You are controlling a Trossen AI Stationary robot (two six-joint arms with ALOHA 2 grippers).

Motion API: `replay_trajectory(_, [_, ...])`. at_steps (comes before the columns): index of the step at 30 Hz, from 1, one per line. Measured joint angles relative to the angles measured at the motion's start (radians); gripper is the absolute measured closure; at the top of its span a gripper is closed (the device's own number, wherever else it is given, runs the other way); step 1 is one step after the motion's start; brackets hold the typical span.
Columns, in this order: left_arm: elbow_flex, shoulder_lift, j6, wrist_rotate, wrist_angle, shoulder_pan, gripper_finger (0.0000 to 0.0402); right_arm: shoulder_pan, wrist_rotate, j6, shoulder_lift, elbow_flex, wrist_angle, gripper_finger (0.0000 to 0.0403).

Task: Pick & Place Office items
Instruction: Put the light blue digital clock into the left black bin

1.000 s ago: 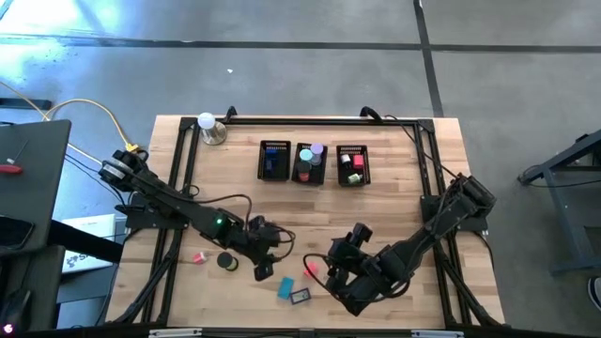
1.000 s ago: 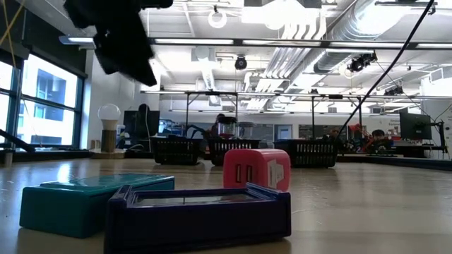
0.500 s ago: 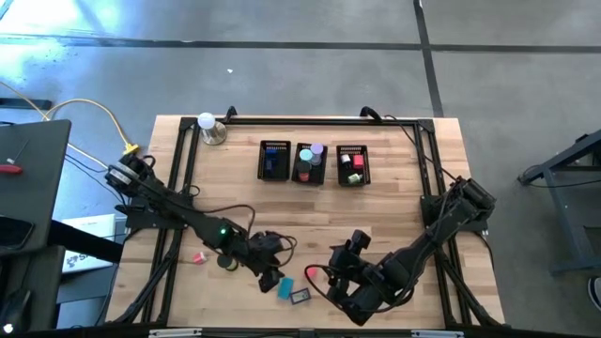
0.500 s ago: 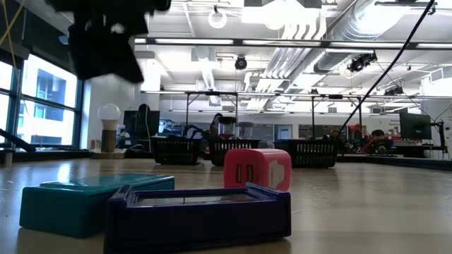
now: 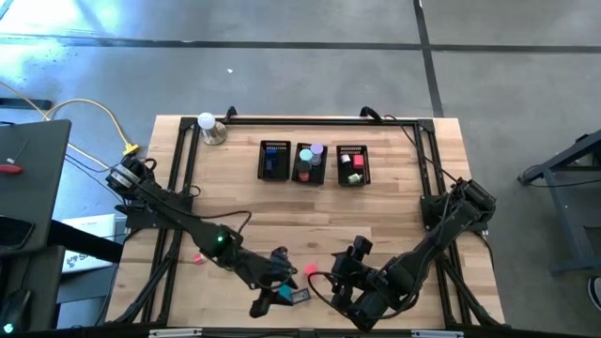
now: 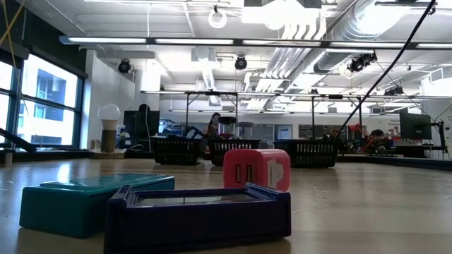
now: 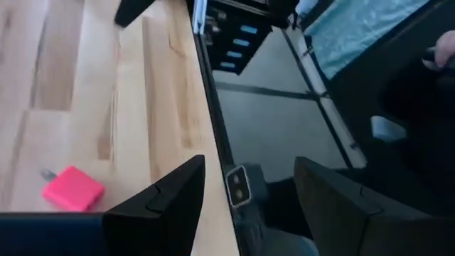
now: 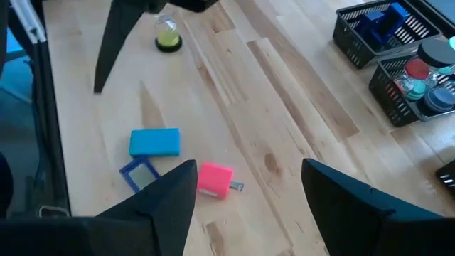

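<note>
Broadly, we are judging the job as partly done, taking the three black mesh bins (image 5: 309, 163) as our mark. They are already holding blue, teal, purple, green and red pieces.

Well in front of the bins, to their left, a small pink piece (image 5: 198, 255) and a small clear jar with a black lid are lying loose. Nearer the front edge, a teal block (image 8: 154, 141), a flat navy frame (image 8: 140, 173) and a pink cube (image 8: 215, 177) are sitting close together.

The left gripper (image 7: 249, 206) is hovering over that cluster, fingers apart and holding nothing. The right gripper (image 8: 249, 206), just right of the cluster, is likewise spread and empty.

We are working on a pale wood-plank table (image 5: 394, 211). A white ball on a metal base (image 5: 207, 123) is standing left of the bins. Beyond them, we are seeing a hall with ceiling ducts.
</note>
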Motion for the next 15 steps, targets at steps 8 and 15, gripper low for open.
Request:
replay_trajectory(8, [0.203,0.000,-0.002,0.026,-0.401,0.035,0.0190,0.021,0.000,-0.013,0.000,0.000,0.003,0.0160])
replay_trajectory(15, [0.499,0.061,0.054,-0.151,-0.779,-0.048,0.0190,0.025,0.000,-0.014,0.000,0.000,0.006,0.0160])
